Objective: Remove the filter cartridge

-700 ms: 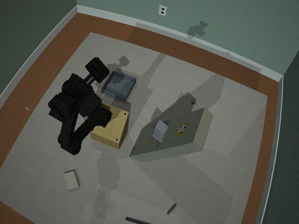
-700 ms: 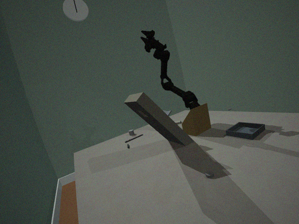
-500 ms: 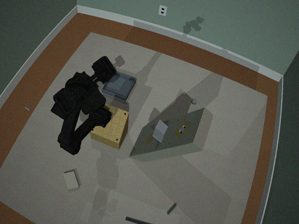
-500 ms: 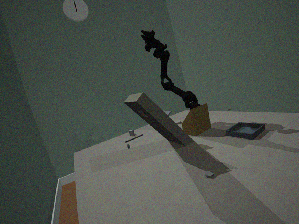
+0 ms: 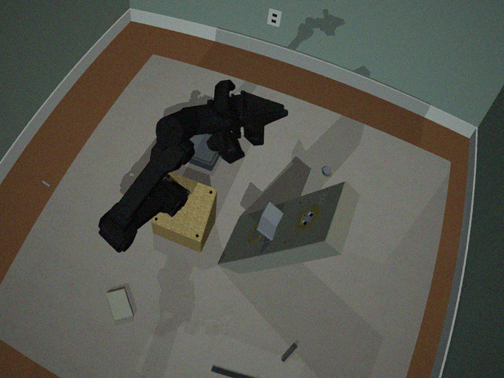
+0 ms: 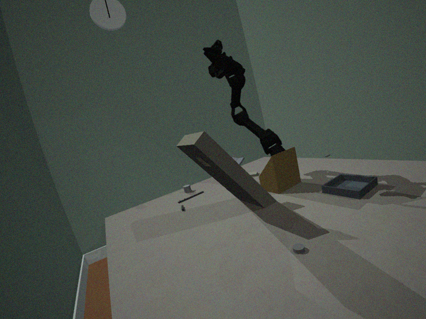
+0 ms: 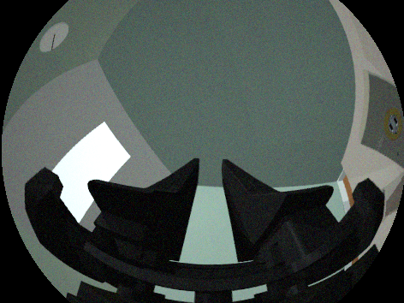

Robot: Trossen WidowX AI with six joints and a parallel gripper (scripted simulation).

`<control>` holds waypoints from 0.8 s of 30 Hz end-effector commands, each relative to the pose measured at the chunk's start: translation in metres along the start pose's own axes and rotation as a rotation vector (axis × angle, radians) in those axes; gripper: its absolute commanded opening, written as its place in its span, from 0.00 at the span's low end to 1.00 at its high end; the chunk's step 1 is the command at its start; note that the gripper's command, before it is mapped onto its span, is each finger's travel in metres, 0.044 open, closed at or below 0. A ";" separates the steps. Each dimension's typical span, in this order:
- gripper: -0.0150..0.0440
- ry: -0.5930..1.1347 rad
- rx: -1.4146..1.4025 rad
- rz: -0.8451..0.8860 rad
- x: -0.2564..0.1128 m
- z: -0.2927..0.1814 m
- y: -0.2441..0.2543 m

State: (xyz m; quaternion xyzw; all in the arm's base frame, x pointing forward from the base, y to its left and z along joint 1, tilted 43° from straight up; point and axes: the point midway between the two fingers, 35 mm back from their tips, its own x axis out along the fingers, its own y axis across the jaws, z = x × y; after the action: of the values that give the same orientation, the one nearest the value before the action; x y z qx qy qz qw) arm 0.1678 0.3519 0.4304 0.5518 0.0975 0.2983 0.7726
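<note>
The round filter cartridge (image 5: 307, 217) (image 7: 393, 124) sits in the sloping face of the service panel (image 5: 332, 202) (image 7: 377, 103) (image 6: 230, 167), inside a yellow ring, with two dark slots showing on its face. My gripper (image 7: 210, 163) (image 6: 205, 51) is raised high in the air, well away from the panel. Its fingers stand a small gap apart with nothing between them. The tray (image 5: 208, 163) (image 6: 342, 193) lies on the table beside the arm's base, partly hidden by the arm in the top view. I see nothing in the tray.
A pale tilted flap (image 5: 270, 220) stands out from the panel face left of the cartridge, over part of another yellow mark. A yellow block (image 5: 196, 218) (image 6: 287, 170) bears the arm. A small grey disc (image 5: 326, 170) (image 6: 298, 248), a pale box (image 5: 120, 304) and dark bars (image 5: 241, 376) lie around.
</note>
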 end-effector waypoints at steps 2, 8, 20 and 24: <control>0.41 -0.018 -0.297 -0.256 0.009 -0.001 -0.089; 0.41 -0.005 -0.638 -0.564 -0.002 0.015 -0.189; 0.41 0.130 -1.207 -1.108 -0.073 0.075 -0.326; 0.41 0.130 -1.207 -1.108 -0.073 0.075 -0.326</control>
State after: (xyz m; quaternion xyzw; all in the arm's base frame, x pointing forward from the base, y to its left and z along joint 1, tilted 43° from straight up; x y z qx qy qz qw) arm 0.2606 0.1890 0.1518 -0.0858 0.2201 -0.0848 0.9680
